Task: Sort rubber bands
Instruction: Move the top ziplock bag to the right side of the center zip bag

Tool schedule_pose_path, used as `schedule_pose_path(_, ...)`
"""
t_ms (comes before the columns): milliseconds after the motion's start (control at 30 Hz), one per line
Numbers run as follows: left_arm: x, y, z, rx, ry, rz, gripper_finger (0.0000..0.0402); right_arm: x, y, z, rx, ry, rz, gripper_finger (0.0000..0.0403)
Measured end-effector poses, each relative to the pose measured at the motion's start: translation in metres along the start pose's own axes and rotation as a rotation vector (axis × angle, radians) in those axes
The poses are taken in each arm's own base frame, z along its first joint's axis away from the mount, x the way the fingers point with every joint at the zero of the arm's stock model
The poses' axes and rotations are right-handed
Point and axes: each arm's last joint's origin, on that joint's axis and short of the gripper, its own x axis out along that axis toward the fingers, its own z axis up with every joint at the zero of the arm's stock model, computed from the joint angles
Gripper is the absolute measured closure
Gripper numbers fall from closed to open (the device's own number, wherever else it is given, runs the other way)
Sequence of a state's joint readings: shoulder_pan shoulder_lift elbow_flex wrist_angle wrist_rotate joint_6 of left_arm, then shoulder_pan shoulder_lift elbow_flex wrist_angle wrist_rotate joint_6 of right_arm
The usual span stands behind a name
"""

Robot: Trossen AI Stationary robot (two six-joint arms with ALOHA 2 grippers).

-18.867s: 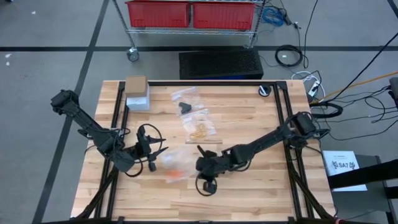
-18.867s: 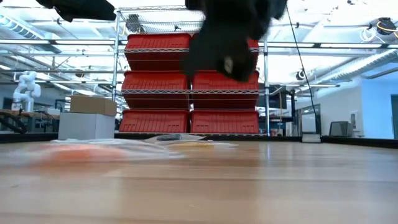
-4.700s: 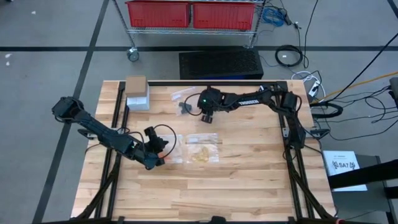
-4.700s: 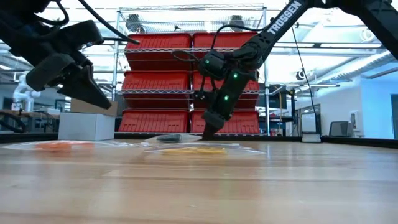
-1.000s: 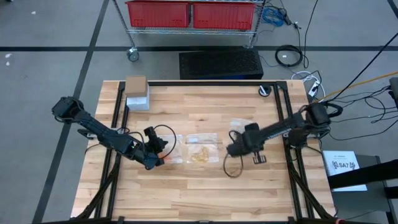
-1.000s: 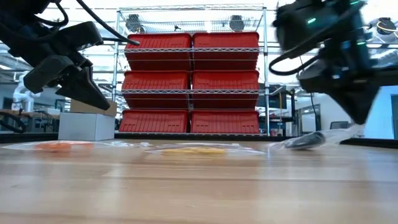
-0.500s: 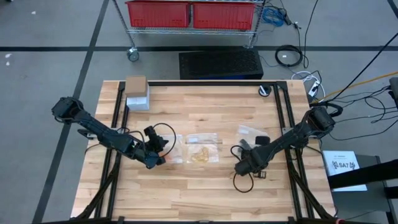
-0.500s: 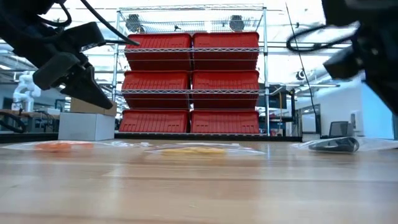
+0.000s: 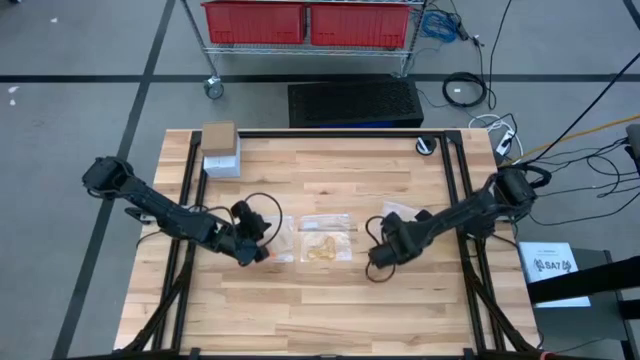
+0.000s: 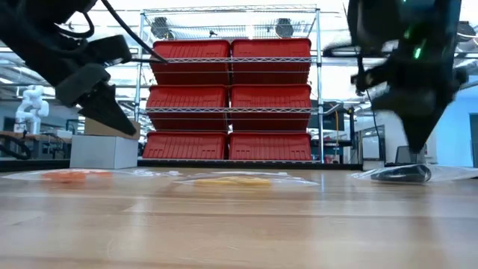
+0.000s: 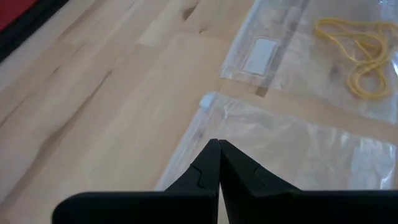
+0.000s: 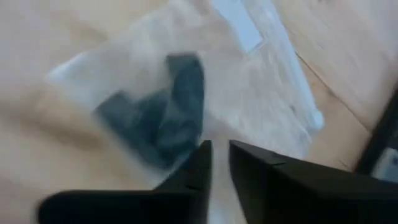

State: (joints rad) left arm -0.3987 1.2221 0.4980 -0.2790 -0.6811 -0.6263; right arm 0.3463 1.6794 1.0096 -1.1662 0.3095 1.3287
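Three clear bags lie flat in a row on the wooden table. One holds orange rubber bands [image 10: 67, 176], the middle one tan-yellow bands [image 9: 322, 245] [image 11: 357, 43], the right one black bands [image 12: 161, 115] [image 10: 399, 173]. My left gripper [image 9: 262, 243] [image 11: 217, 144] hovers shut over the left bag's corner, above the table in the low view [image 10: 123, 127]. My right gripper [image 9: 385, 245] [image 12: 219, 146] points steeply down just above the black-band bag [image 9: 402, 213], its fingers slightly apart with nothing between them.
A cardboard box on a white box [image 9: 220, 150] stands at the far left corner. A black ring [image 9: 427, 146] lies at the far right. Black frame rails [image 9: 455, 190] run along the table's sides. A rack of red bins [image 10: 231, 104] stands beyond the far edge.
My right gripper had the black-band bag lifted a second ago. It has let go, and the bag now lies flat at the table's right. The gripper swung toward the near edge, came back over the bag, and its wrist rolled.
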Motion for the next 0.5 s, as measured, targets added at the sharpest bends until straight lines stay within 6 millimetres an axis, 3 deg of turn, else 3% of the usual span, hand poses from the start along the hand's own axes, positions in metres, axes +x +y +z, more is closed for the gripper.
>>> schedule_pose_path(67,0.001,0.001,0.0,-0.023,0.004,0.002,0.0391,0.016,-0.003,0.002,0.061,-0.01,0.0,0.0392)
schedule_pose_path(267,0.002,0.002,0.001,-0.031,0.005,0.008,0.0391,0.05,0.003,0.006,0.09,-0.098,0.156,0.0401)
schedule_pose_path(500,0.002,0.002,0.001,-0.023,0.003,0.006,0.0391,0.04,0.019,0.003,-0.083,-0.179,0.277,0.0402)
